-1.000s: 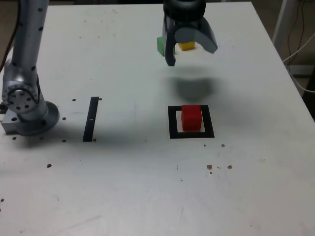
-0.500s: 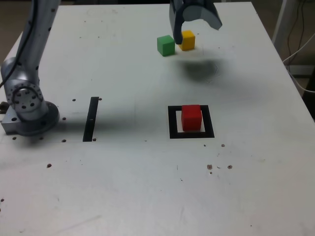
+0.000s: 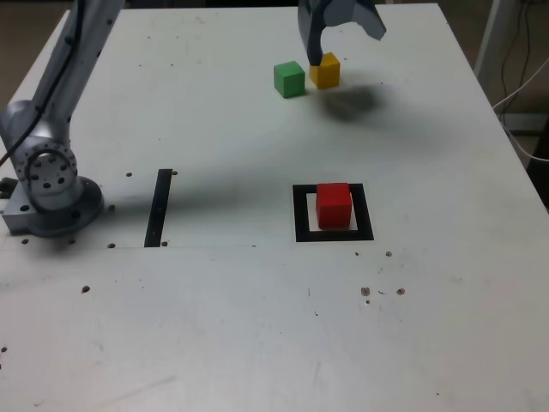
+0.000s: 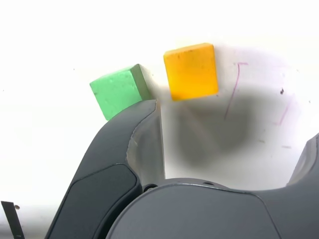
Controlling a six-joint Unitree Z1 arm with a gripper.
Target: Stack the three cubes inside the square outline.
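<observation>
The white tabletop [image 3: 257, 326] fills most of the exterior view and is marked with small dark specks. The arm's grey base [image 3: 47, 189] is seen near the tabletop's edge at the exterior view's left, with the arm reaching across toward the far edge. The gripper [image 3: 341, 30] is held above the tabletop near the far edge, its jaws spread wide and nothing held between them; in the wrist view one dark finger [image 4: 129, 144] is seen just beside the green cube, the gap between the jaws being empty.

The square outline [image 3: 334, 213] lies flat toward the tabletop's edge at the exterior view's right, about midway between near and far edges. The red cube [image 3: 334, 205] sits upright inside it, on the pale centre. A thin black strip [image 3: 159, 207] lies well apart from the outline, close to the arm's base.

The green cube [image 3: 289, 79] and the yellow cube [image 3: 324, 71] rest on the tabletop near the far edge, side by side and close together, well apart from the outline. The yellow cube [image 4: 191, 71] is just below the gripper; the green cube [image 4: 118, 89] is turned at a slight angle to it. The two do not touch.
</observation>
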